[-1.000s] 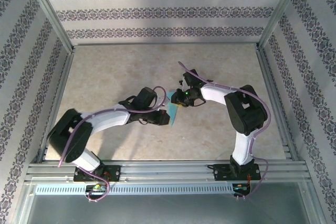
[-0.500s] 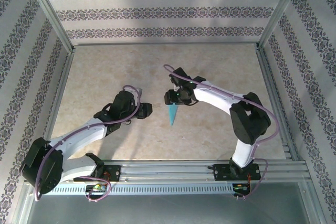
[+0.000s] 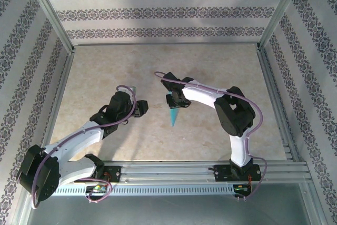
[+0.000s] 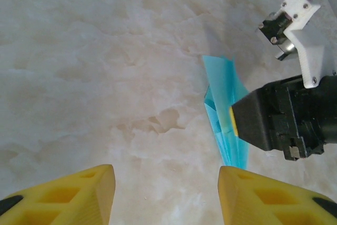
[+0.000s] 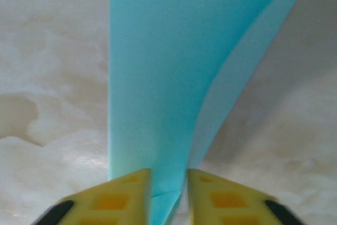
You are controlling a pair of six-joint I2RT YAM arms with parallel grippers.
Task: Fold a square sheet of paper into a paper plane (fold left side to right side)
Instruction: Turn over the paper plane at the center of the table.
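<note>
Top external: narrow, pointed cyan-blue paper plane (image 3: 173,116), table centre, tip toward near edge, far end under closing right gripper (image 3: 171,101). Left gripper (image 3: 141,108), just left of it, fingers spread wide over marbled beige tabletop (image 3: 105,72).

From my station the overhead view is bright and even, the light coming from above, with only soft short shadows beside the arms (image 3: 89,135) on the table (image 3: 105,67) and no glare. The left wrist picture is crisp; in the right wrist picture the paper plane (image 5: 158,77) sits close and slightly soft-edged.
</note>
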